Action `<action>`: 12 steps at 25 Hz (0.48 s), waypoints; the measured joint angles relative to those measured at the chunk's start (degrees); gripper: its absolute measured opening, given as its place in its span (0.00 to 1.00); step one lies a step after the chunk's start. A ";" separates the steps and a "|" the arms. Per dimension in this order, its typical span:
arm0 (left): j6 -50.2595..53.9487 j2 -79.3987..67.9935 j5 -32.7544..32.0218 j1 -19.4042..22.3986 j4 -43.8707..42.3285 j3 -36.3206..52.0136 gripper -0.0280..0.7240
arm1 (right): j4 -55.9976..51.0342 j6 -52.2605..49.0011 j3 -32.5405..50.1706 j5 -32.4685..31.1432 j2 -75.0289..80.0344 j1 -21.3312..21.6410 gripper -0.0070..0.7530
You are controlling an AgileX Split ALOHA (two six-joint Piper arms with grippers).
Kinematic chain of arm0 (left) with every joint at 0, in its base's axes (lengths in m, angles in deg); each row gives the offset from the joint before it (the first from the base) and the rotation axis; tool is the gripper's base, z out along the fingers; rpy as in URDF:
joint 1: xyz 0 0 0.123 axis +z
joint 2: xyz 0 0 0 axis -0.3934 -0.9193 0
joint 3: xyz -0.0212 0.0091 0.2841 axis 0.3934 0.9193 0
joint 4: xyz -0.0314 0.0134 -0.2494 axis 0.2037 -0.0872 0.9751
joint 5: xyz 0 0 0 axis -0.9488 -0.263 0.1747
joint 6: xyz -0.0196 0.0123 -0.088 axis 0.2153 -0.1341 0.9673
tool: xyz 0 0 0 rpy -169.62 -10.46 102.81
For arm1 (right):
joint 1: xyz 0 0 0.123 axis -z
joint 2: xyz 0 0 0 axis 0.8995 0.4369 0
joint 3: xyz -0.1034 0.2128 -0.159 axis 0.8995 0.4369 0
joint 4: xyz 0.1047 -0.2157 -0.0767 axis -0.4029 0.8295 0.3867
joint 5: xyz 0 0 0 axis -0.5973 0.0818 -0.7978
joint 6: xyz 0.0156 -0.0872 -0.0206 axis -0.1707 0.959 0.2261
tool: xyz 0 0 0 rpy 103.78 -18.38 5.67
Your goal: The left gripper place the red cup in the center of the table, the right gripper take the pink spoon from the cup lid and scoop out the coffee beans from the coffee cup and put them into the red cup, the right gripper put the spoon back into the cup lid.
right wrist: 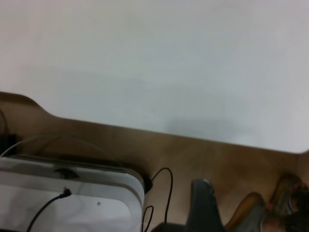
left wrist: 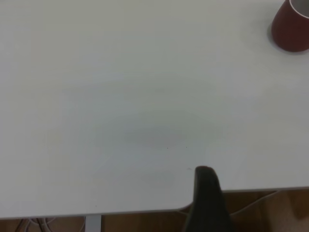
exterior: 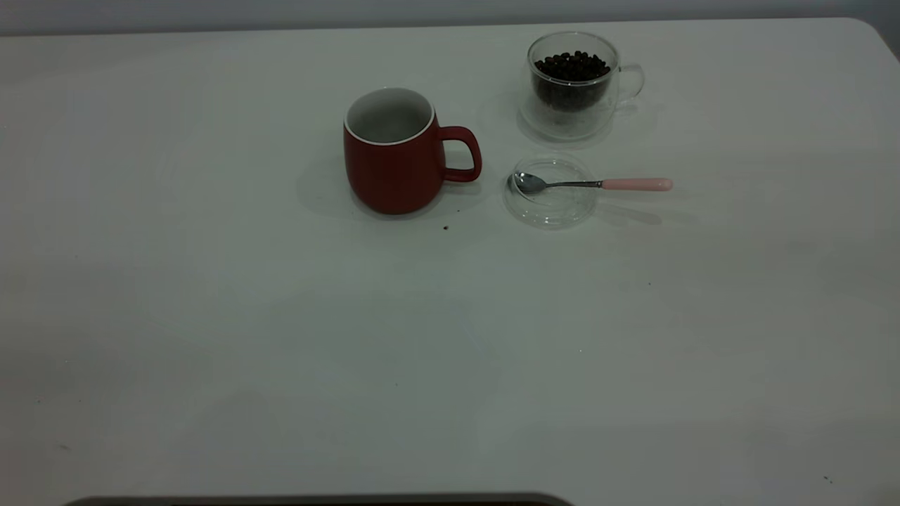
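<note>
While both arms sat back off the table (exterior: 211,351), nothing reached into the exterior view, and each wrist view showed only one dark finger of its own gripper, the left gripper (left wrist: 206,198) at the table's edge and the right gripper (right wrist: 205,205) out over the floor beyond the edge; whether either pair was spread or pressed together could not be told. The red cup (exterior: 394,151) stood upright near the middle of the table's far half, its white inside bare as far as could be seen, its handle pointing right. To its right and farther off stood the glass cup (exterior: 573,84), upright and filled a little over halfway with dark beans (exterior: 571,67), its clear handle also pointing right. Just nearer than the glass cup, and right of the red cup, the clear lid (exterior: 550,191) lay flat on the table. The spoon (exterior: 590,184) lay across it with its long axis running left to right: the metal bowl rested inside the lid at its left part, facing up, while the pink handle stuck out past the lid's right rim and pointed right. A dark speck (exterior: 446,227) lay on the table just near of the red cup.
</note>
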 joint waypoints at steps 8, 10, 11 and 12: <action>0.00 0.00 0.00 0.00 0.00 0.00 0.82 | 0.33 -0.29 7.38 5.84 -9.73 0.00 0.78; 0.00 0.00 0.00 0.00 0.00 0.00 0.82 | 0.33 -0.24 9.01 7.21 -11.28 0.00 0.78; 0.00 0.00 0.00 0.00 0.00 0.00 0.82 | 0.33 -0.24 9.56 7.47 -11.90 0.00 0.78; 0.00 0.00 0.00 0.00 0.00 0.00 0.82 | 0.33 -0.24 9.84 7.56 -12.67 0.00 0.78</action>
